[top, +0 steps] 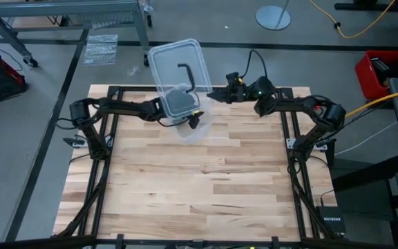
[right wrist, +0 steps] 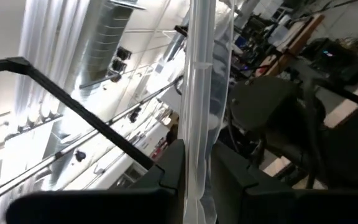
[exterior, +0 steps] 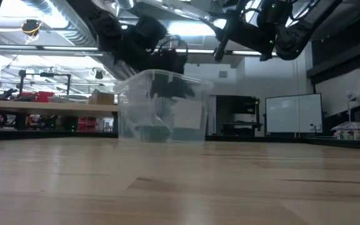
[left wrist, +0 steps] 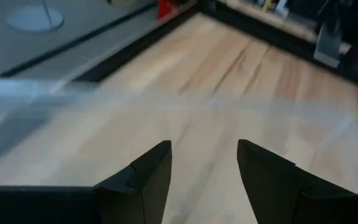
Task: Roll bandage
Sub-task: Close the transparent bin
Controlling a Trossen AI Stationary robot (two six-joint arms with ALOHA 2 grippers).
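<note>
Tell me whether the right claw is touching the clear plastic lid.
Touching. The right wrist view shows the right claw pinching the edge of the clear plastic lid between its two fingers, with no gap on either side.

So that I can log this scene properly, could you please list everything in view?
box: one, clear plastic, standing at the far middle of the table.
lid: one, clear with a black handle, tipped open past the table's far edge.
bandage: one, dark green shape low inside the box; its form is unclear.
table: one, pale wood with a dark frame.
crate: one, red, on the floor beyond the table's right side.
left tool: one, dark, open, at the box.
right tool: one, dark, shut on a clear plastic edge, apparently the lid's.
</note>
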